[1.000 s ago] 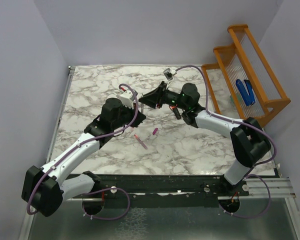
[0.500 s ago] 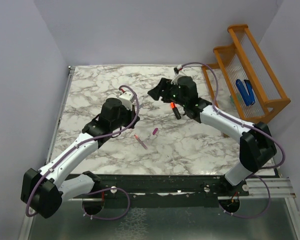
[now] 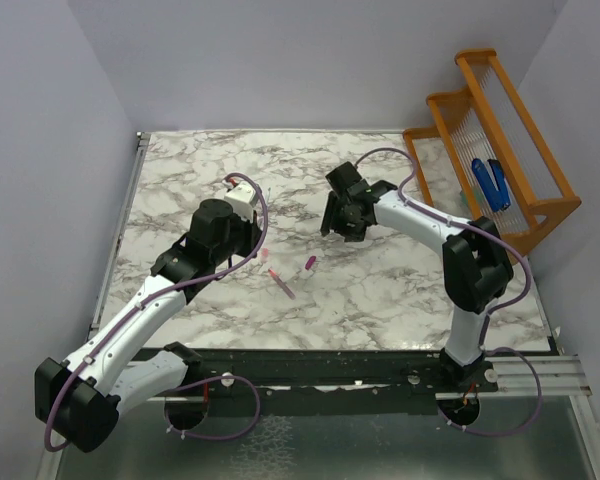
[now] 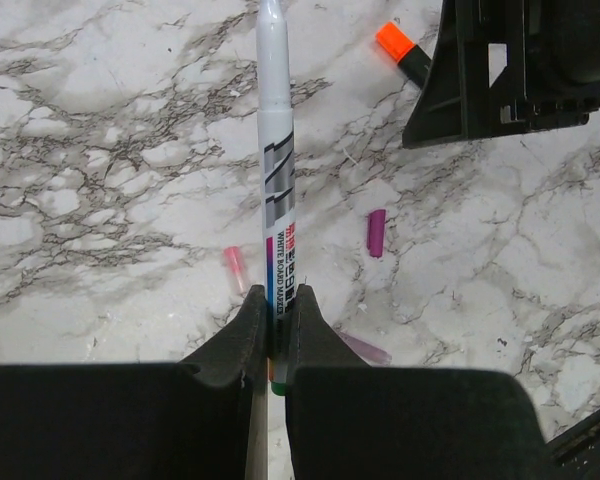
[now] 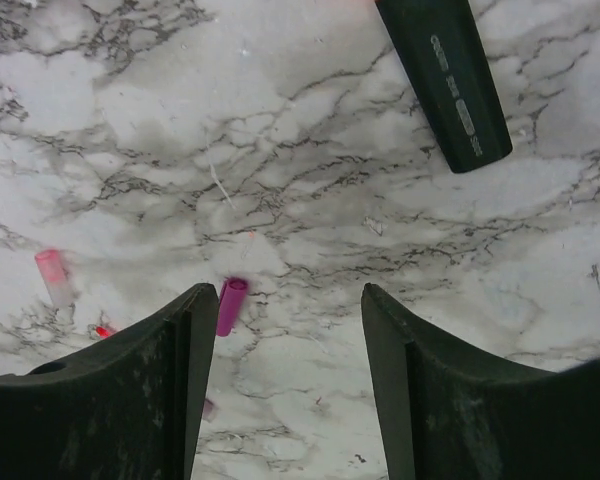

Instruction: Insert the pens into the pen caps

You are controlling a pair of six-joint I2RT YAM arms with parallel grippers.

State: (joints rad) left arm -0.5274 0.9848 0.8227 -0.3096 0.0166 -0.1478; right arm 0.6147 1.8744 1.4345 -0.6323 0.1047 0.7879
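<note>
My left gripper [image 4: 277,302] is shut on the slim whitish-grey pen [image 4: 274,150], which points away from the wrist above the table. In the top view this gripper [image 3: 254,246] hangs left of centre. The magenta cap [image 4: 376,232] lies on the marble, and shows in the top view [image 3: 309,264] too. The slim pink pen [image 3: 282,283] lies beside it. My right gripper [image 5: 285,330] is open and empty, pointing down over the table, the magenta cap [image 5: 230,305] just off its left finger. The black marker [image 5: 445,80] with an orange end [image 4: 391,40] lies beyond it.
An orange wooden rack [image 3: 500,120] stands at the table's right edge with blue chunky objects [image 3: 490,183] in it. The right gripper [image 3: 344,214] sits near the table's middle. The marble top [image 3: 200,160] has walls at the back and left.
The two grippers were close together; the right one swung away, turned down over the table and covers the marker in the top view. The left arm drew back left, still holding the pen.
</note>
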